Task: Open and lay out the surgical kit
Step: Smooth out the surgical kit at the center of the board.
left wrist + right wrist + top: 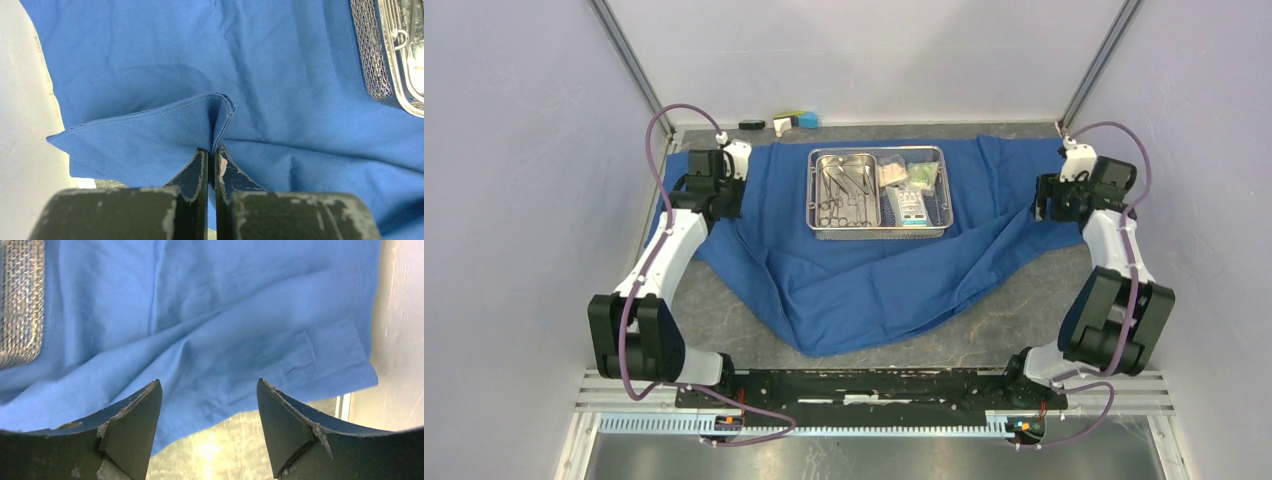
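Blue cloth wrap (864, 285) spread open on counter (1014, 310), near corner pointing toward arm bases. Steel mesh tray (879, 234) on cloth, far centre. Inner pan (848, 157) with scissor-like instruments (836, 200) in tray's left half, clear packets (912, 195) in right half. Left pincer (214, 150) clamped on raised fold at cloth's left edge. Right pincer (207, 382) jaws apart over cloth's right corner, gripping nothing.

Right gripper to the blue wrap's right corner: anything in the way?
Nothing visible. The right gripper hangs open over the blue wrap, with nothing lying on the cloth below it. The mesh tray sits off to the side.
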Available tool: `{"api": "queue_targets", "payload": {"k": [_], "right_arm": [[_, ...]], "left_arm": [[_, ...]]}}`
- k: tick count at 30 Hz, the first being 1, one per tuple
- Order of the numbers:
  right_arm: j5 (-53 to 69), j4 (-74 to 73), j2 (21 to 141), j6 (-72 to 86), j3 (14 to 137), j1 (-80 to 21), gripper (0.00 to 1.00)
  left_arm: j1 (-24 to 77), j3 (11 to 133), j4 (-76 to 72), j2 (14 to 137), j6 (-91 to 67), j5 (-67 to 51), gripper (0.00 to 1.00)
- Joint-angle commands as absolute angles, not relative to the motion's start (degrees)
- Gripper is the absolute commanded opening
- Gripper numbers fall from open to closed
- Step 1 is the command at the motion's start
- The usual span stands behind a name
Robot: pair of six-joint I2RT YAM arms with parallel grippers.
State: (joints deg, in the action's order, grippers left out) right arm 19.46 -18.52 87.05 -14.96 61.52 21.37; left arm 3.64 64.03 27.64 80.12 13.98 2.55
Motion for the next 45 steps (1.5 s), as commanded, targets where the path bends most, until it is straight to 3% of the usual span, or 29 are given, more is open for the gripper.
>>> {"api": "queue_targets", "payload": {"k": [1, 7, 14, 30, 39, 45], "right_arm": [[23.95, -25.26, 80.68, -17.60, 55.74, 21.83, 0.77], [24.54, -23.41, 75.46, -16.44, 46.43, 22.89, 0.80], [33.86, -19.98, 79.95, -11.51, 39.75, 25.81, 0.81], [44.91, -13.39, 89.83, -9.98, 33.26, 31.95, 0.83], [44.93, -7.91, 94.78, -7.47, 31.92, 32.04, 0.84], [45.64, -5.20, 96.15, -5.98, 32.35, 32.08, 0.74]], "left_arm": [[4.02, 65.78, 24.93, 80.33, 14.62, 0.29, 0.02], [3.97, 63.80, 24.44, 79.66, 14.92, -2.06, 0.02], [4.01, 62.40, 23.72, 78.32, 15.55, -2.11, 0.02], [4.01, 62.30, 24.24, 78.05, 15.06, -0.53, 0.02], [3.96, 62.93, 24.79, 77.75, 14.41, -0.22, 0.02], [4.00, 63.36, 25.04, 78.02, 13.96, -0.19, 0.02]]}}
